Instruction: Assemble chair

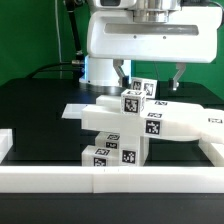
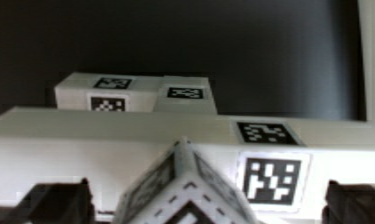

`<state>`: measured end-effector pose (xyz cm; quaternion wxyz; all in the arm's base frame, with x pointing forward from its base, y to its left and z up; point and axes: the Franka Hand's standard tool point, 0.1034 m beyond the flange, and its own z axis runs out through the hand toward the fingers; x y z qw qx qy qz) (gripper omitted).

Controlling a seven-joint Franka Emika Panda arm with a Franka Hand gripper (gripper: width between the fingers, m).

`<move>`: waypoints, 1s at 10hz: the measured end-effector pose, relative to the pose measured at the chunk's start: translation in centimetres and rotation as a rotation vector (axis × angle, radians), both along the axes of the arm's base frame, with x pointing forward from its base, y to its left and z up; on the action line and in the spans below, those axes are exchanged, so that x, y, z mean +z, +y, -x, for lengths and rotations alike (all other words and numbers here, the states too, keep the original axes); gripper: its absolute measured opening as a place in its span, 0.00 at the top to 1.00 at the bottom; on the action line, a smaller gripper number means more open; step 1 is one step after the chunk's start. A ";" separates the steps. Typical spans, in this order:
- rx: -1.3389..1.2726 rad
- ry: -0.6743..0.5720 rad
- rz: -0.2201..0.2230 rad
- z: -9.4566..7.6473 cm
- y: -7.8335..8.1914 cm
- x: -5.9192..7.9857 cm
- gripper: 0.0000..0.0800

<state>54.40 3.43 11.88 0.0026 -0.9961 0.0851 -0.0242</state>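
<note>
Near the front of the black table (image 1: pixel 30 105), just behind the long white border rail (image 1: pixel 60 180), stands the partly built chair (image 1: pixel 120 128), a stack of tagged white pieces already joined. A wide flat slab (image 1: pixel 180 125) runs across toward the exterior view's right, blocks sit under it against the rail, and two small tagged cubes sit on the top. The gripper (image 1: pixel 148 82) hangs directly over the rear cube with its fingers (image 1: pixel 121 74) spread wide on either side, clamped on nothing. The wrist view looks down on that cube's wedge-like top (image 2: pixel 184 180), the slab, and a further tagged block (image 2: pixel 134 92) beyond it. I judge the rear cube as about to be gripped, with the build well along; which parts remain cannot be told, since no loose pieces show.
</note>
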 end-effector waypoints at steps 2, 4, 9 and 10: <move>0.134 0.000 0.008 0.0 -0.2 0.0 0.19; 0.316 0.001 0.022 0.0 -0.6 0.0 0.19; 0.450 0.005 0.036 0.0 -1.0 0.0 0.41; 0.433 0.005 0.035 0.0 -1.0 0.0 0.58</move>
